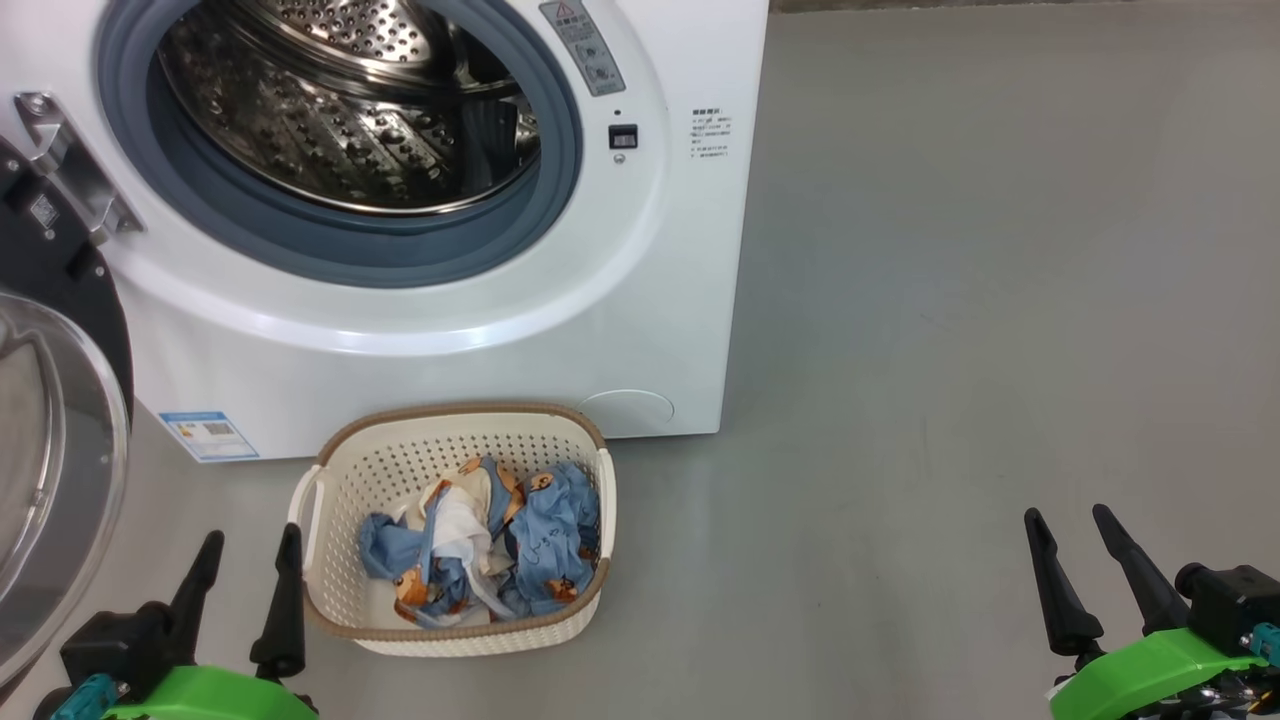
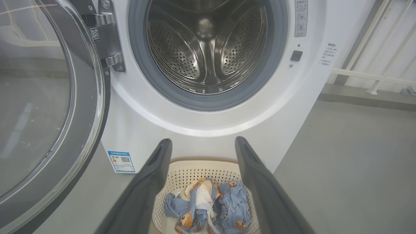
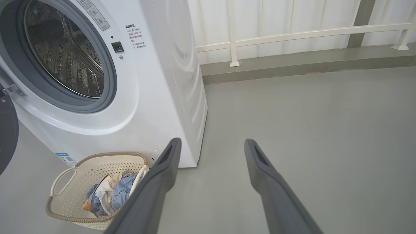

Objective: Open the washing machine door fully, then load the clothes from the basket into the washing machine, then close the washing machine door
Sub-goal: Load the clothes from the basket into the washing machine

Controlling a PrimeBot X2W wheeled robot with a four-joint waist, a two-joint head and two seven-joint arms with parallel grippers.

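The white washing machine point(image 1: 600, 330) stands with its steel drum point(image 1: 340, 110) exposed. Its black-rimmed glass door point(image 1: 50, 440) is swung wide to the left, also large in the left wrist view as the door point(image 2: 42, 107). On the floor in front sits the cream basket point(image 1: 340, 470) holding crumpled light-blue and cream clothes point(image 1: 485, 550). My left gripper point(image 1: 246, 555) is open just left of the basket, nothing between its fingers. My right gripper point(image 1: 1072, 533) is open over bare floor, far to the basket's right. The basket point(image 3: 68, 182) and clothes point(image 2: 208, 208) show in the wrist views too.
Grey floor point(image 1: 950, 350) stretches to the right of the machine. A white railing point(image 3: 292, 32) on a low grey kerb runs behind it. A blue sticker point(image 1: 208, 434) marks the machine's lower left front.
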